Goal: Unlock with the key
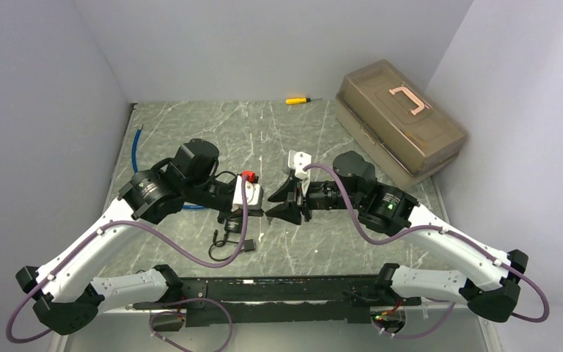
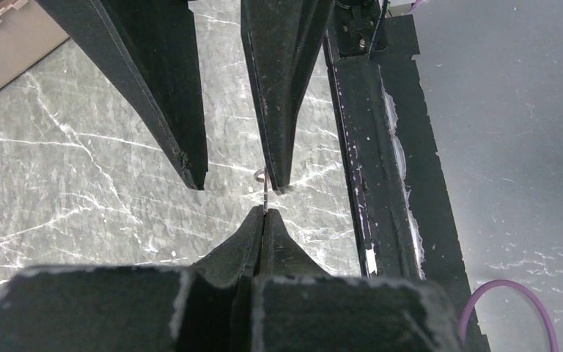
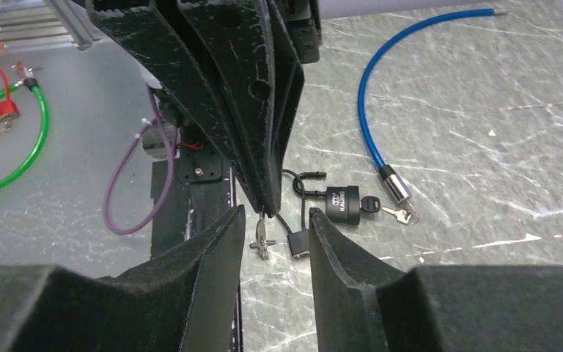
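A small silver key [image 3: 261, 236] hangs head-down from my left gripper [image 3: 265, 204], which is shut on its blade. In the left wrist view the key [image 2: 264, 192] shows as a thin metal strip sticking out of the closed left gripper [image 2: 264, 213]. My right gripper [image 3: 277, 211] is open, with one finger on each side of the key and neither touching it. The two grippers meet nose to nose above mid-table, the left gripper [image 1: 256, 196] facing the right gripper [image 1: 273, 202]. A black padlock [image 3: 343, 205] with a thin black cable lies on the table just beyond.
A blue cable lock [image 3: 370, 110] with a small bunch of keys [image 3: 402, 214] lies beside the padlock. A green cable with a red padlock [image 3: 1, 110] lies off the near edge. A brown toolbox [image 1: 399, 121] stands at the back right, and a yellow screwdriver [image 1: 297, 100] lies at the back wall.
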Robot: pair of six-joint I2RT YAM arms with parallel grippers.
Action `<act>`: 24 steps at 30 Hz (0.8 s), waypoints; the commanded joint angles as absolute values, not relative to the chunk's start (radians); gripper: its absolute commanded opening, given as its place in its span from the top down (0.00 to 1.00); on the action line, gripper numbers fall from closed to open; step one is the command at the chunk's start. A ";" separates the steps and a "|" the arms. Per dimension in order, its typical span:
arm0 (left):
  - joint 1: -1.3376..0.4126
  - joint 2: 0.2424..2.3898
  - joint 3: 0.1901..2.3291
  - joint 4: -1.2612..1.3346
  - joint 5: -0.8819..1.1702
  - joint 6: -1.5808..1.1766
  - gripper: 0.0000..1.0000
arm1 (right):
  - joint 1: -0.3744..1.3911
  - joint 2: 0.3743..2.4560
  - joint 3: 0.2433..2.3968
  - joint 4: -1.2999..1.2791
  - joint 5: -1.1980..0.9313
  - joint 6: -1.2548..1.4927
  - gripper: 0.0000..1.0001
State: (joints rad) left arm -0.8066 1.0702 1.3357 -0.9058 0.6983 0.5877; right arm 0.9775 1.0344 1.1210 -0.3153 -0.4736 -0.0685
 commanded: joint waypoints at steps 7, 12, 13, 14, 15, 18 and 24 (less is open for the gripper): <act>-0.811 1.051 1.354 -0.892 0.708 0.593 1.00 | 0.974 1.060 1.182 -0.357 -0.607 -0.100 0.63; -0.811 1.051 1.351 -0.888 0.708 0.584 1.00 | 0.974 1.082 1.182 -0.375 -0.628 -0.107 0.72; -0.811 1.051 1.353 -0.886 0.708 0.582 1.00 | 0.974 1.086 1.185 -0.379 -0.627 -0.107 0.78; -0.810 1.052 1.354 -0.885 0.708 0.580 1.00 | 0.974 1.089 1.189 -0.382 -0.626 -0.107 0.85; -0.811 1.052 1.355 -0.884 0.710 0.577 1.00 | 0.974 1.093 1.193 -0.386 -0.625 -0.108 0.90; -0.811 1.052 1.360 -0.887 0.710 0.580 1.00 | 0.974 1.099 1.200 -0.394 -0.602 -0.109 1.00; -0.811 1.047 1.353 -0.887 0.707 0.578 1.00 | 0.973 1.091 1.195 -0.408 -0.558 -0.111 1.00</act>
